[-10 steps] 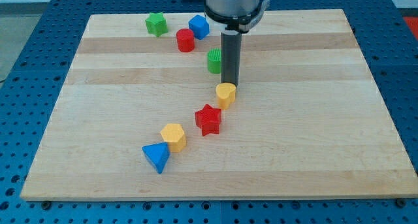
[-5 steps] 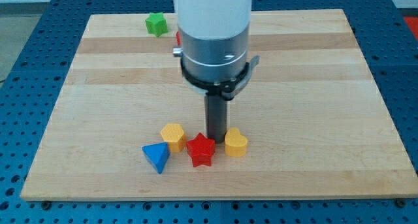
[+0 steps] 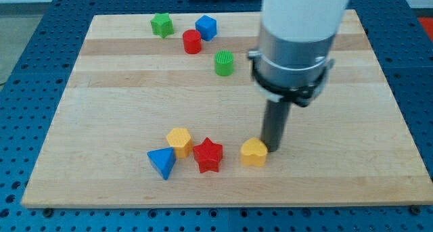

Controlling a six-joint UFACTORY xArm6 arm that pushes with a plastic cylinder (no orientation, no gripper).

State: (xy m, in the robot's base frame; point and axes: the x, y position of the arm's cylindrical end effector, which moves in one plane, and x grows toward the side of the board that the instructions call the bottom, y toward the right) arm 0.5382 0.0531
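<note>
Shifted rightward, my tip touches the yellow heart block; no hand shows.

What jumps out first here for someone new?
The big white and grey arm at the view's upper right, its dark rod ending with my tip against the yellow heart block. Left of it, a row: red star, yellow block, blue block.

My tip touching heart block at its right; star block left (apart).
</note>
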